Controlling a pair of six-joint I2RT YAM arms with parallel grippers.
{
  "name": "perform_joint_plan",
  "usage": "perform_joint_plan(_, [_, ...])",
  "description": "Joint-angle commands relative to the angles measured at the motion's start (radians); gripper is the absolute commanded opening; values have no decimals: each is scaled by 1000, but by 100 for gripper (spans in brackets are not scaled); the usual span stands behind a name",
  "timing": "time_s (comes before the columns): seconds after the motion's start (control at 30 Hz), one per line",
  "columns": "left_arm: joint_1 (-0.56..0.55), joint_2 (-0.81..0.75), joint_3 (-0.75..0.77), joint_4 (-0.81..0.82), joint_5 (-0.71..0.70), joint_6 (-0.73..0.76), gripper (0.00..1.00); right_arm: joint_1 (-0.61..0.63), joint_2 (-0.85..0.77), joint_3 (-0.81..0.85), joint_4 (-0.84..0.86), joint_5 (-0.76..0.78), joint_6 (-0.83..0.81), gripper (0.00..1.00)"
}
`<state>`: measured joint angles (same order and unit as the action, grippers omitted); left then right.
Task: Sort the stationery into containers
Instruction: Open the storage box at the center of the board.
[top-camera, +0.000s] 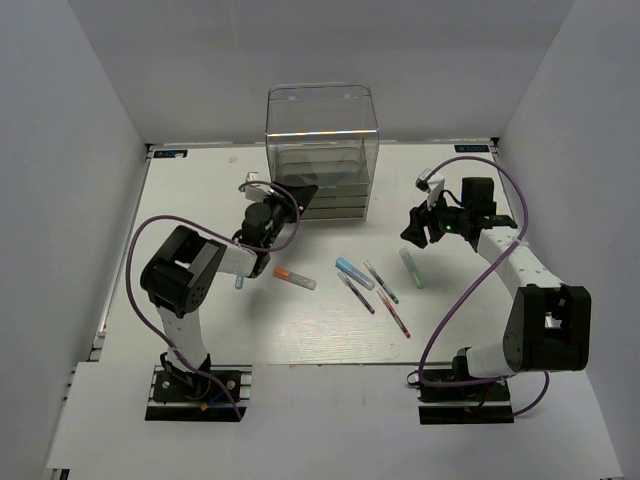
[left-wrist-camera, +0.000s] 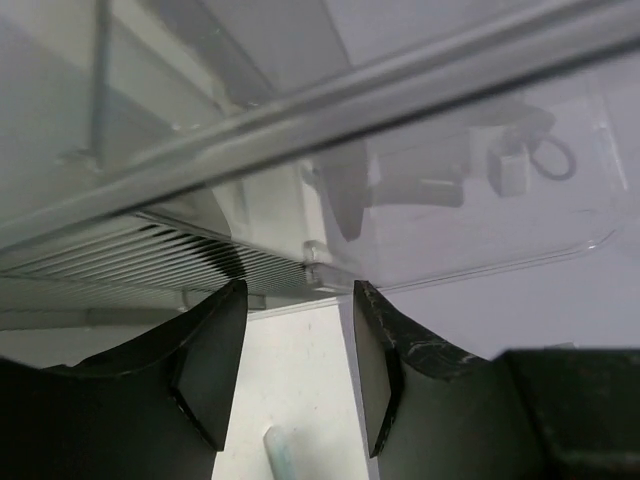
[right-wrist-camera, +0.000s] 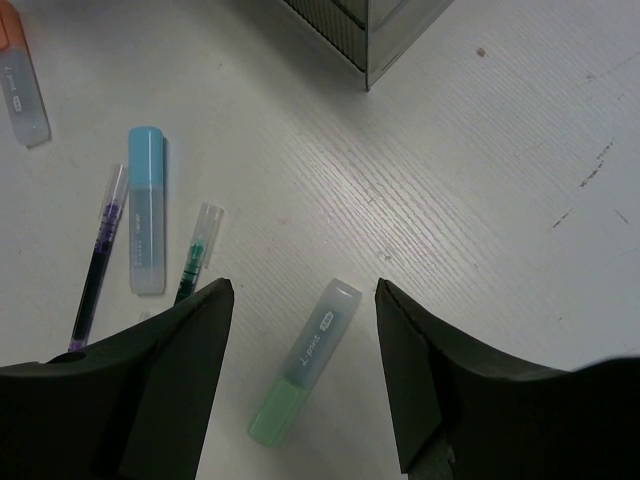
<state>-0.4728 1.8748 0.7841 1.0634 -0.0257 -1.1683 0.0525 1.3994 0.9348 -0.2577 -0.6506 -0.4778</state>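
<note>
Top camera looks down from behind me. Left wrist view: box (left-wrist-camera: 430, 190) close ahead of my pincer (left-wrist-camera: 297, 335). Right wrist view: mint marker (right-wrist-camera: 303, 378) below; top shares both.

Clear, glossy plastic organiser (left-wrist-camera: 330, 100) lies above the left fingers (left-wrist-camera: 385, 370), which are matt black and slightly scuffed. Below the right fingers (right-wrist-camera: 170, 380) is a frosted, translucent plastic marker (right-wrist-camera: 303, 375). It lies on a white matt table (right-wrist-camera: 480, 250) with fine ribbed grain.

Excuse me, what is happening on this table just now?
One robot arm is reaching for a clear organiser while the other stays still. The left gripper is at the organiser's front, jaws apart and empty. The right gripper hangs open above a mint-green marker. Other pens lie loose on the table.
</note>
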Motion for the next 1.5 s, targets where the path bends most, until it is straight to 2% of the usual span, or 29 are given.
perform_joint_plan(0.0, [-18,-2,35,90,-72,16,57,-2,-28,1,40,-24,-16,65])
perform_joint_plan(0.17, [-27,20,66,90,-95,25,55,-2,-27,2,40,-29,-21,64])
perform_joint_plan(0.27, [-27,43,76,90,-120,25,48,-5,-30,-2,38,-32,-30,64])
perform_joint_plan(0.43, [-27,63,76,110,-140,15,42,-5,-39,-13,29,-30,-41,64])
perform_joint_plan(0.63, [-27,63,67,138,-149,6,25,-6,-50,-25,29,-37,-47,62])
perform_joint_plan(0.87, [-27,44,38,167,-140,6,0,-2,-59,-34,17,-47,-71,62])
perform_joint_plan(1.13, [-58,-48,-5,167,-94,6,0,4,-65,-44,17,-63,-88,62])
perform_joint_plan(1.47, [-76,-238,-71,98,-72,6,0,6,-69,-51,9,-83,-123,62])
